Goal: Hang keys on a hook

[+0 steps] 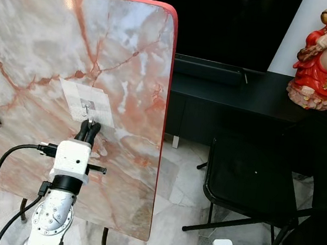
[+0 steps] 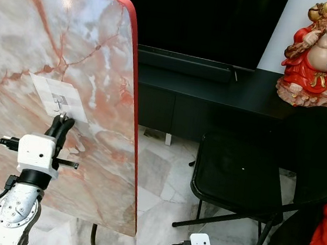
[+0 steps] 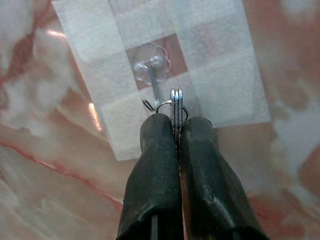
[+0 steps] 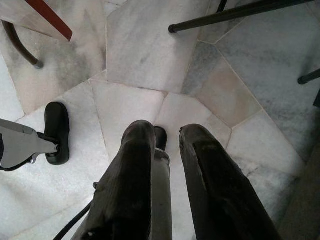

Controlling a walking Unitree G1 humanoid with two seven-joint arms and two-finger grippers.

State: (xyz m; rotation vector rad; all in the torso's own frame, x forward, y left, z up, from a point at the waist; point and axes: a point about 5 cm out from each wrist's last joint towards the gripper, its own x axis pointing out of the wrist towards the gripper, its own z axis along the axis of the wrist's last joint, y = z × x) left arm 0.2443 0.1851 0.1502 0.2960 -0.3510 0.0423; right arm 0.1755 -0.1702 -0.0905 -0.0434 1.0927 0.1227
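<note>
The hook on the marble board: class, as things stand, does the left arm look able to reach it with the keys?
Probably yes. The left gripper, shut on the keys, sits right at the hook on the marble board, with nothing between them.

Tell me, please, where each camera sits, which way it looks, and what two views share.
Left eye, right eye: head, facing forward and down at the marble board, hook, left gripper, black chair.
Left wrist: along the left gripper, shut on the keys at the hook.
Right wrist: down at the floor, over the right gripper.
Shared: the hook.
</note>
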